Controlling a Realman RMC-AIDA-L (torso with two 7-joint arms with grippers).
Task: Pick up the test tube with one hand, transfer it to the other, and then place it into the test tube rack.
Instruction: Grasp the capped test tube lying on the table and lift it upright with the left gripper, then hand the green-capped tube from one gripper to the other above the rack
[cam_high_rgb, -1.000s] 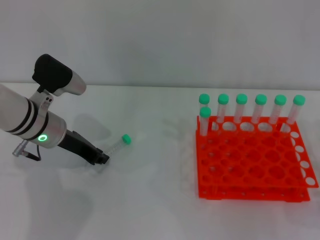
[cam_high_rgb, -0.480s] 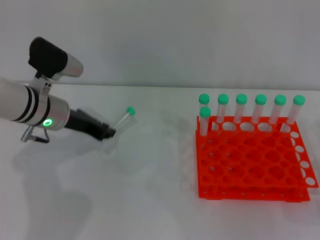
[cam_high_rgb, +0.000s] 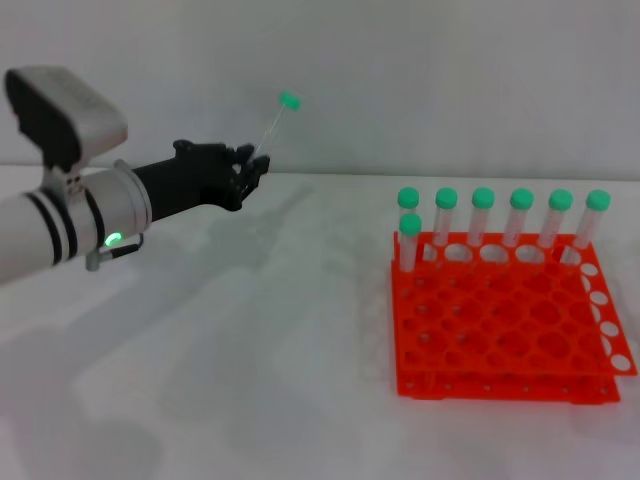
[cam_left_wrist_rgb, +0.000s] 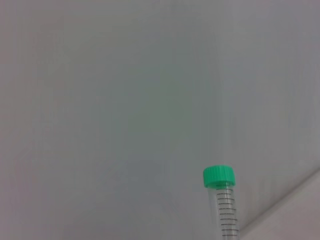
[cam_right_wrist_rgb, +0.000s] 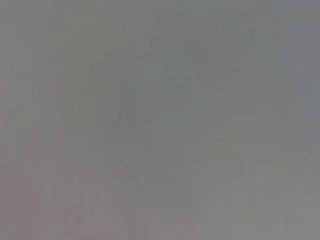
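- Now the left gripper (cam_high_rgb: 250, 172) is up above the table (cam_high_rgb: 250, 380), pinching the test tube (cam_high_rgb: 275, 125) by its lower end.
- Pickup looks done; the handover comes next, and it needs the right gripper, which is out of sight.
- Long axis steeply tilted, green cap up, leaning toward the test tube rack (cam_high_rgb: 510, 330), well apart.
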